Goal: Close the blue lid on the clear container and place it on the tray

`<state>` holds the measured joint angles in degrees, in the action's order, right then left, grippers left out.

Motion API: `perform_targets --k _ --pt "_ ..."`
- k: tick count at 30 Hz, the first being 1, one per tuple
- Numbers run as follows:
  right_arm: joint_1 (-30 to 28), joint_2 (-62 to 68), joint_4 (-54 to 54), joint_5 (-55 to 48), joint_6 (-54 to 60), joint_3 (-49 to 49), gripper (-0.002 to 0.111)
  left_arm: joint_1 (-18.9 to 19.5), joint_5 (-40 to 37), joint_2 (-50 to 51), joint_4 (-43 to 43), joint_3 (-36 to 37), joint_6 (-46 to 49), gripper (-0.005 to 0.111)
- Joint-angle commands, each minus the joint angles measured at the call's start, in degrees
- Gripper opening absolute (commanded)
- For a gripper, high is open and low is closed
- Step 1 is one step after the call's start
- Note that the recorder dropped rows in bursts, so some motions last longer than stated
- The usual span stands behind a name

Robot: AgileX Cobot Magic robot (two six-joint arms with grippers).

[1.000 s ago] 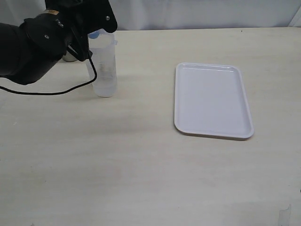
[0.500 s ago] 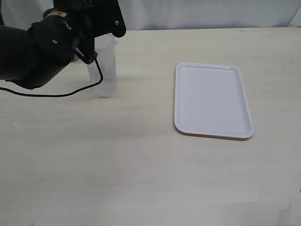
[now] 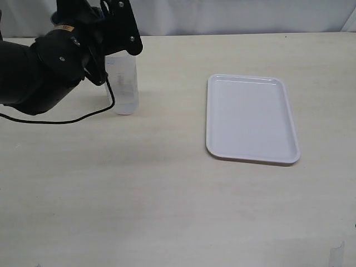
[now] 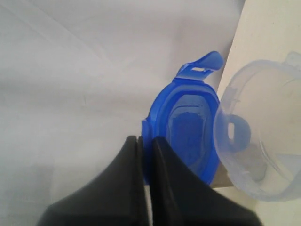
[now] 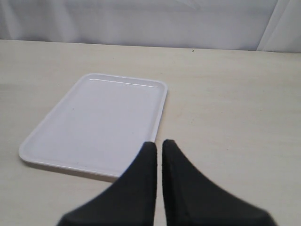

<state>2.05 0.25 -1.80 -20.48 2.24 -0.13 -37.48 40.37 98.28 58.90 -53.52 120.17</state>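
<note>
two hands, both shut: left hand (image 4: 145, 141) tips against the blue lid (image 4: 188, 127) (flipped open, just beside the clear container (image 4: 263, 141) mouth); the tray (image 3: 253, 119) lies well apart, nearer the empty right hand (image 5: 159, 146).

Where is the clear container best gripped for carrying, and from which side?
Probably across the middle of the clear container wall, coming in level from the tray side. It stands upright, tall and narrow, and the open blue lid crowds its mouth.
</note>
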Motion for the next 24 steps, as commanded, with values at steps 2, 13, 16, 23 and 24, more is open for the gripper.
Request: perform_targets --k 2,13,16,23,24 --pt "0.1 -0.25 0.1 0.62 -0.09 0.13 0.004 -0.58 1.48 -0.64 0.12 0.16 0.12 0.0" --pt "0.1 -0.25 0.1 0.62 -0.09 0.13 0.004 -0.58 1.47 -0.64 0.23 0.16 0.12 0.0" --pt "0.1 -0.25 0.1 0.62 -0.09 0.13 0.004 -0.58 2.44 -0.64 0.24 0.16 0.12 0.0" --pt "0.1 -0.25 0.1 0.62 -0.09 0.13 0.004 -0.58 6.19 -0.64 0.47 0.16 -0.28 0.0" --pt "0.1 -0.25 0.1 0.62 -0.09 0.13 0.004 -0.58 6.19 -0.64 0.59 0.16 -0.28 0.0"
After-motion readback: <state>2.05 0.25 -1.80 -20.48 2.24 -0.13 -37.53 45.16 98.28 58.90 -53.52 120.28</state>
